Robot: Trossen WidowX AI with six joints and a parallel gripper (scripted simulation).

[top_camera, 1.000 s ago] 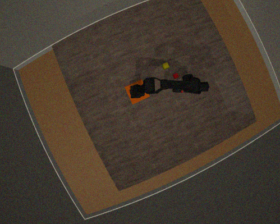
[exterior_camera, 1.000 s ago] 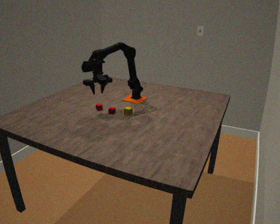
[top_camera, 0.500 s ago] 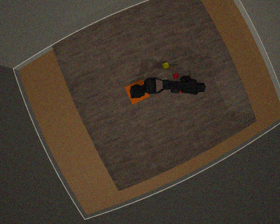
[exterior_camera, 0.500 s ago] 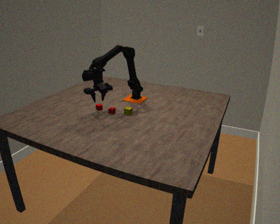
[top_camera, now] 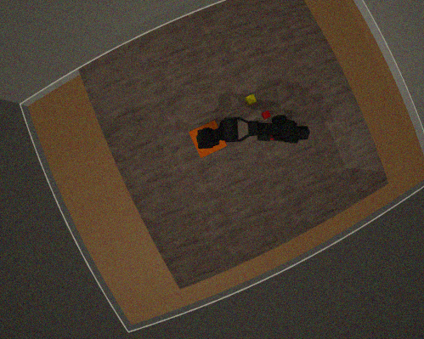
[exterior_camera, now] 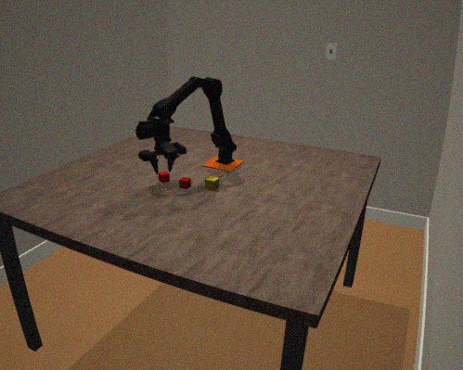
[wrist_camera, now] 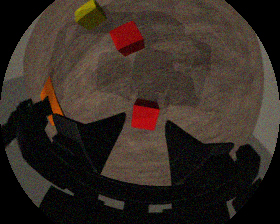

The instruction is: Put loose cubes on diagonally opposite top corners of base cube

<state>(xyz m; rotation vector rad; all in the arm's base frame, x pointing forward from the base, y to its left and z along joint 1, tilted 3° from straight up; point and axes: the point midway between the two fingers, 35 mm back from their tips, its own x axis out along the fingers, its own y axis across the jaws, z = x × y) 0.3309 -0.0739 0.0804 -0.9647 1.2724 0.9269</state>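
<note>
Leftmost on the table (exterior_camera: pixel 263 235), the first red cube (exterior_camera: pixel 163 176) sits directly under the gripper (exterior_camera: pixel 162 162), whose half-open fingers hold nothing; rightward lie the second red cube (exterior_camera: pixel 185 183), then the yellow cube (exterior_camera: pixel 212 183).

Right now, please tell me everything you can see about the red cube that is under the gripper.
The red cube is small, plain and evenly red, with a darker shaded top edge in the wrist view. It sits level on the wooden table, at the end of the row farthest from the yellow cube. The open gripper hangs just above it, fingers on either side, not touching. Nothing else touches it; the other red cube stands apart.
</note>
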